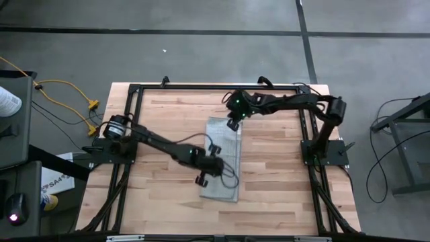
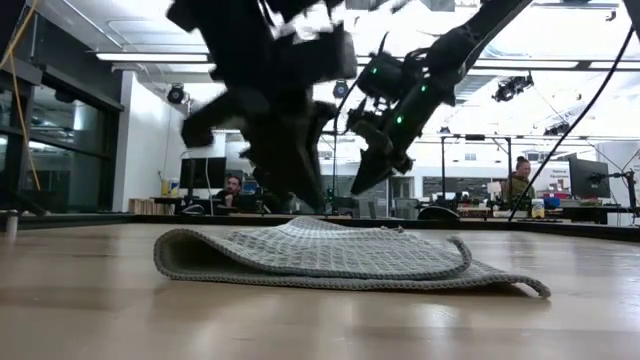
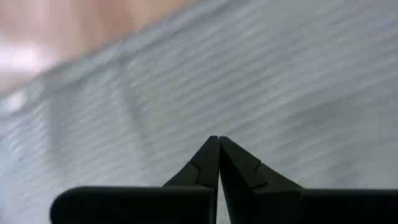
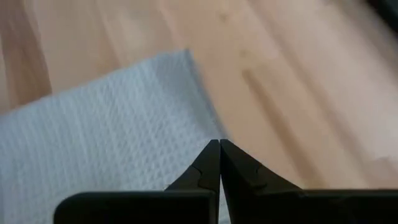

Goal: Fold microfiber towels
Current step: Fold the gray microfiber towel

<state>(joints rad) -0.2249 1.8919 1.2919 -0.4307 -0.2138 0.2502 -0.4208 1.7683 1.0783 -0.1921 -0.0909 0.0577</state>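
The light grey-blue ribbed towel [image 1: 223, 160] lies on the wooden table [image 1: 282, 181] as a long strip running from far to near, doubled over. In the low view its fold [image 2: 165, 256] is at one side and its loose edges [image 2: 520, 283] at the other. My left gripper [image 1: 216, 168] is shut and points down at the towel's middle; the towel fills the left wrist view [image 3: 280, 81]. My right gripper [image 1: 233, 123] is shut and hovers above the towel's far end, by its corner [image 4: 183, 57]. In the low view it is raised clear [image 2: 362, 185]. My left gripper comes from above with its shut fingertips [image 3: 219, 140] a little above the towel's top layer [image 2: 300, 222], about mid-length. They do not touch the cloth. The towel lies flat on the table under them.
A black metal frame [image 1: 215, 87] runs along the table's far, left and right edges, with the arm bases [image 1: 326, 149] on it. Bare wood lies to the towel's left and right. People [image 2: 232, 186] sit in the room beyond the table.
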